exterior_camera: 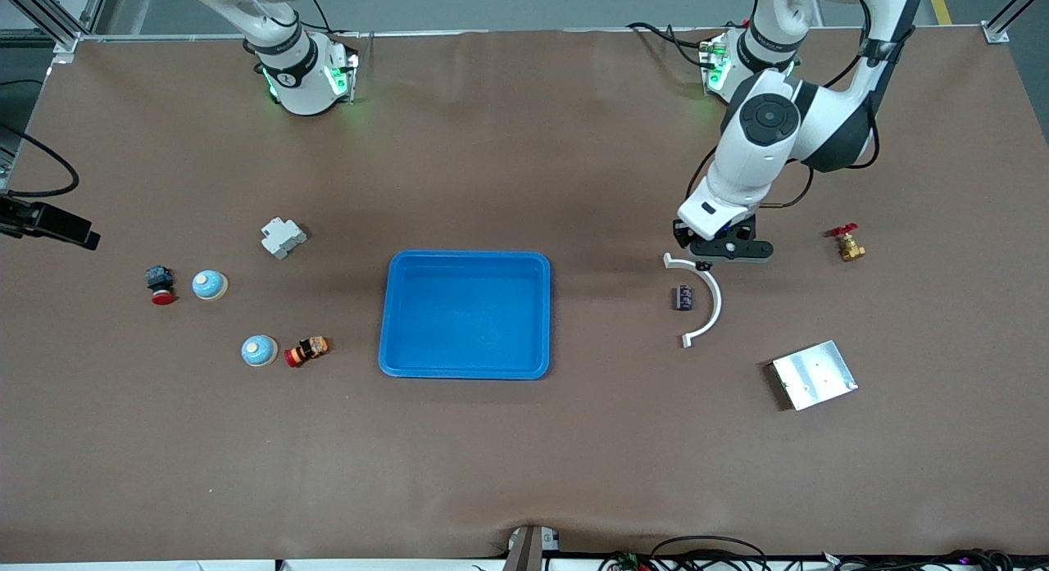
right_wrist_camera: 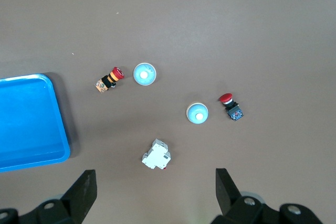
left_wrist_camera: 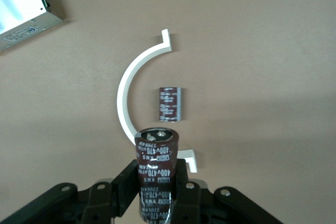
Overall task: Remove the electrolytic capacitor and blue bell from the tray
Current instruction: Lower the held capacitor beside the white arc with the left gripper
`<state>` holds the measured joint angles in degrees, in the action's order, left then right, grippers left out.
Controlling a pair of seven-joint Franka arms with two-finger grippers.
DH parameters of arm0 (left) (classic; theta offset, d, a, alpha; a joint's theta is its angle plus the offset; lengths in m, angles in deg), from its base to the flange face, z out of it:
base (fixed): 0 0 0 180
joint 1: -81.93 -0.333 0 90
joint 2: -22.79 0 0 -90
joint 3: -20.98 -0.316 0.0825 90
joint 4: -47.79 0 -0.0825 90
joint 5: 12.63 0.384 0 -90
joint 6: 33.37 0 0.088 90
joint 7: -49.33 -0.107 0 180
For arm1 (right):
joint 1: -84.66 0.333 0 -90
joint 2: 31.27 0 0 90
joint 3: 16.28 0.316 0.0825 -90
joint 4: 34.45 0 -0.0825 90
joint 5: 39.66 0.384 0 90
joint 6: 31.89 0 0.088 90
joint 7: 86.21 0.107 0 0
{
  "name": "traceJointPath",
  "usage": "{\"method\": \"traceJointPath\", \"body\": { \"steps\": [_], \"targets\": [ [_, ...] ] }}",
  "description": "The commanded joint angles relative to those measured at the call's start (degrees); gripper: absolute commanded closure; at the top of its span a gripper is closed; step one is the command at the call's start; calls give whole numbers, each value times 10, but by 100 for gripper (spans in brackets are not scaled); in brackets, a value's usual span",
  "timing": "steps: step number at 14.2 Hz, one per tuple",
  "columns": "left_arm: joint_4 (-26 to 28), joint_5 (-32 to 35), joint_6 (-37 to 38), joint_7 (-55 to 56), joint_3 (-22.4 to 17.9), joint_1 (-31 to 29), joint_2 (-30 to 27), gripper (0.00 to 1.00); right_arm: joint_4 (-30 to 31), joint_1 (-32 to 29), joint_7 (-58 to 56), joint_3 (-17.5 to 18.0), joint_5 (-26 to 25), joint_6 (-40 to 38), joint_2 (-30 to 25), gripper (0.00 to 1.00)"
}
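Beside the bare blue tray (exterior_camera: 465,314), left claw (left_wrist_camera: 157,182) grips a capacitor (left_wrist_camera: 156,169); right claw (right_wrist_camera: 156,195) spread.

Capacitor (exterior_camera: 684,297) beside curved bracket (exterior_camera: 711,301), toward left arm's end from tray (exterior_camera: 465,373).

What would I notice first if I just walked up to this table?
Probably the big blue tray in the middle of the table, with nothing in it. Next, the left hand, shut on a capacitor and up over a white curved piece, where a second capacitor lies. Toward the right arm's end sit two pale blue bells among small red-capped buttons, with the right hand open high above them.
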<state>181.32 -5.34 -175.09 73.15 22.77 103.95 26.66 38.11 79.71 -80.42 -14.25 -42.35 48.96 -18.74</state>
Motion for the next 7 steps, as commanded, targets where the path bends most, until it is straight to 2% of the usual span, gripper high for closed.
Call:
{"method": "traceJointPath", "body": {
  "steps": [1, 7],
  "targets": [
    [13, -3, -17, -53, 3, -35, -11, 100, -14, -3, -49, 6, 7, -7, 1, 0],
    [4, -3, -19, -177, 3, -103, 21, 100, -13, -4, -73, 3, 27, -16, -11, 0]
  ]
}}
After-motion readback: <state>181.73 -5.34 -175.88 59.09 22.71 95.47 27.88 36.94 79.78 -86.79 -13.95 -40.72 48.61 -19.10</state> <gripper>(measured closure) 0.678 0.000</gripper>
